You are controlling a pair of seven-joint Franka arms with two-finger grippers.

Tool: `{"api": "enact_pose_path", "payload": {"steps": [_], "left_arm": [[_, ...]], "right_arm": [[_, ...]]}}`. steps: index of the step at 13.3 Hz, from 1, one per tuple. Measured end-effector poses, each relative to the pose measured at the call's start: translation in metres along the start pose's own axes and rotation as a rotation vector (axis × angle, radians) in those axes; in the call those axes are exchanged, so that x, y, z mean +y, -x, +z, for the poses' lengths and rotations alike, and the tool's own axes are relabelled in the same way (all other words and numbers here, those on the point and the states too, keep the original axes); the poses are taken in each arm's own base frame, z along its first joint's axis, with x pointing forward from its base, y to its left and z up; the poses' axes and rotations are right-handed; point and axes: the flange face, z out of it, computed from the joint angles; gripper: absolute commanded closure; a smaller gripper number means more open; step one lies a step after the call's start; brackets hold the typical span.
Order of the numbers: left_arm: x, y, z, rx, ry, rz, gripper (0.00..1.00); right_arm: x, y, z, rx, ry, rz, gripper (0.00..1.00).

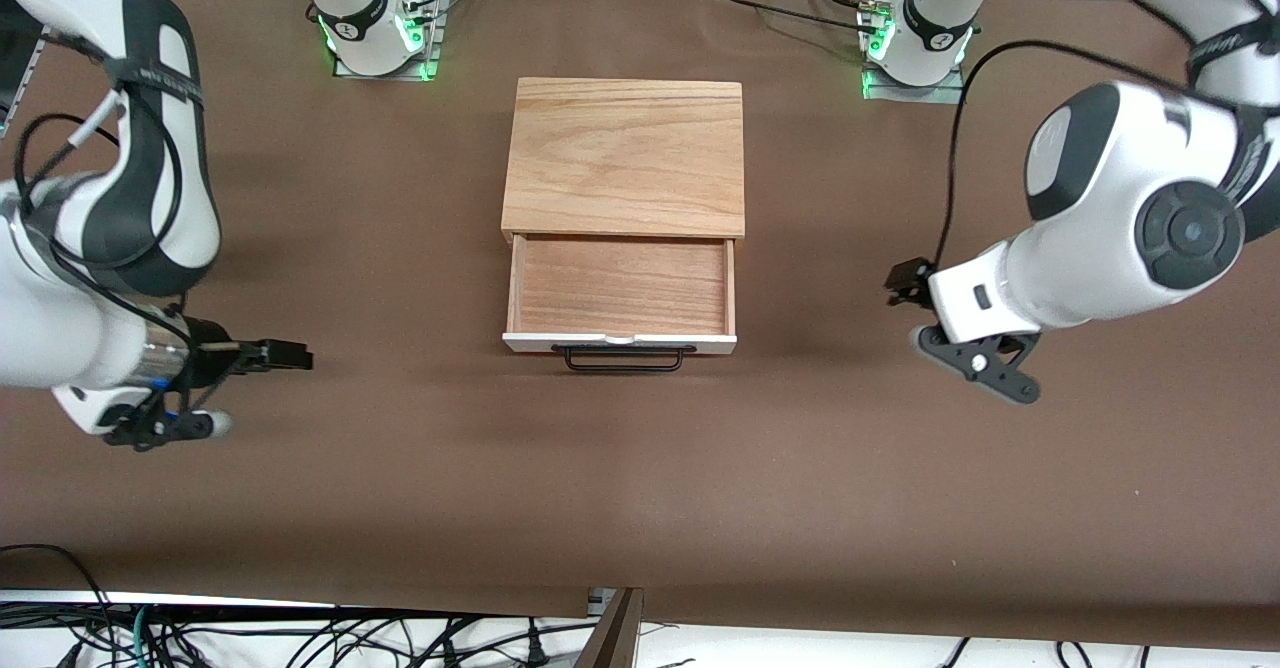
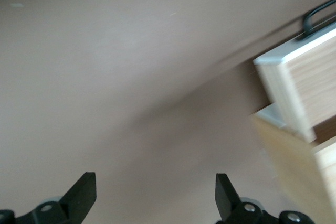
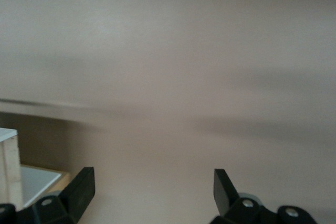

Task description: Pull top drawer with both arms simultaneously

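Observation:
The top drawer (image 1: 620, 286) stands pulled out from under the pale wood cabinet top (image 1: 625, 153). Its reddish wood floor is bare, and its white front panel (image 1: 620, 342) carries the black bar handle (image 1: 622, 358). My left gripper (image 1: 903, 283) is open and empty over the brown table cover, apart from the drawer toward the left arm's end. The left wrist view shows its fingertips (image 2: 84, 190) wide apart, with the drawer's corner (image 2: 294, 77) and handle (image 2: 317, 17). My right gripper (image 1: 290, 355) is open and empty over the cover toward the right arm's end. Its fingertips (image 3: 84, 187) are wide apart.
The brown cover (image 1: 640, 468) spans the table. The two arm bases (image 1: 375, 33) (image 1: 915, 43) stand at the table's edge farthest from the front camera. Cables lie along the table's edge nearest the front camera (image 1: 300, 638). A corner of the cabinet shows in the right wrist view (image 3: 10, 166).

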Motion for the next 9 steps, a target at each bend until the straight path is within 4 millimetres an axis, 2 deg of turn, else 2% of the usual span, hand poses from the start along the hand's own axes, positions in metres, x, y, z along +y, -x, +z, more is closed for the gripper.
{"api": "enact_pose_path", "payload": {"steps": [2,4,7,9], "left_arm": [[0.004,0.02,-0.031,-0.001,-0.047,0.017,0.0],[-0.007,0.048,-0.059,0.028,-0.069,-0.023,0.0],[-0.041,0.107,-0.071,0.056,-0.072,-0.121,0.0],[-0.05,0.141,-0.073,0.086,-0.075,-0.2,0.0]], "right_arm": [[0.021,0.022,-0.042,0.043,0.071,0.009,0.0],[0.054,0.053,-0.089,0.091,0.119,0.043,0.0],[0.075,0.1,-0.142,0.142,0.111,0.076,0.0],[0.069,0.125,-0.158,0.135,0.089,0.094,0.0]]}}
